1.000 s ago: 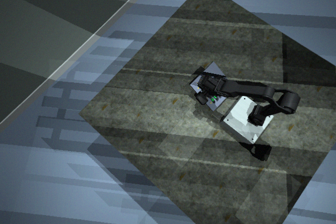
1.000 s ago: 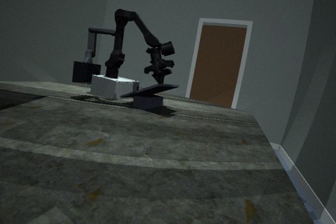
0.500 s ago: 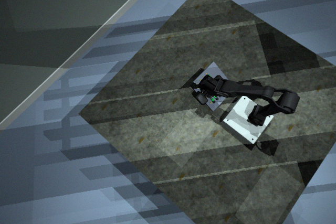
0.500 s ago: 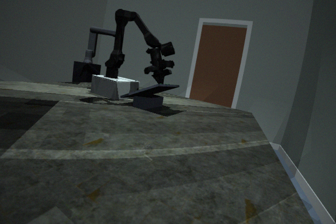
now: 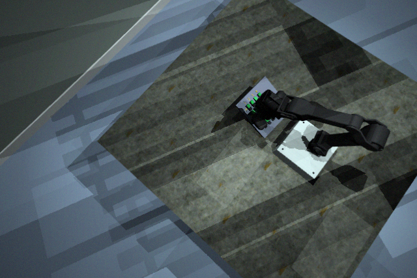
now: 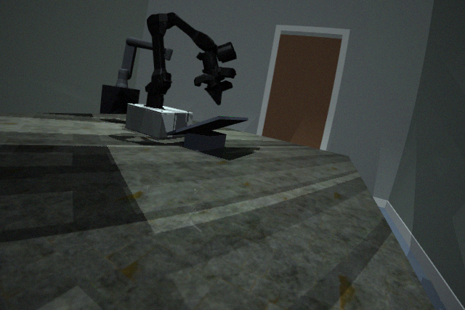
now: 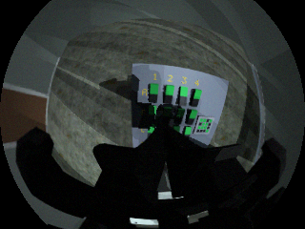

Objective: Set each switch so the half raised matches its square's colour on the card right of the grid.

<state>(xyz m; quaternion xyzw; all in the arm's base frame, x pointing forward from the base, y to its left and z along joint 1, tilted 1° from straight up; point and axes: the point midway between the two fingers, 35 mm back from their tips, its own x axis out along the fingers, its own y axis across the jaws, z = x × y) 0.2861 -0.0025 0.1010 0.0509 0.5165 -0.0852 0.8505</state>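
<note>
The grey switch panel is tilted on a block, its far side higher. In the wrist view, row A shows switches A1, A2, A3 and A4, each with green on its far part and a darker near part. Switches B4 and C4 also show green. The rest of rows B and C is shadowed or partly hidden by the fingers. The small card has green and dark squares, too small to read surely. My gripper is shut and empty, above the panel.
The white base box carries the arm beside the panel. In the exterior view, another grey arm stands on a dark box behind. A brown door is in the wall.
</note>
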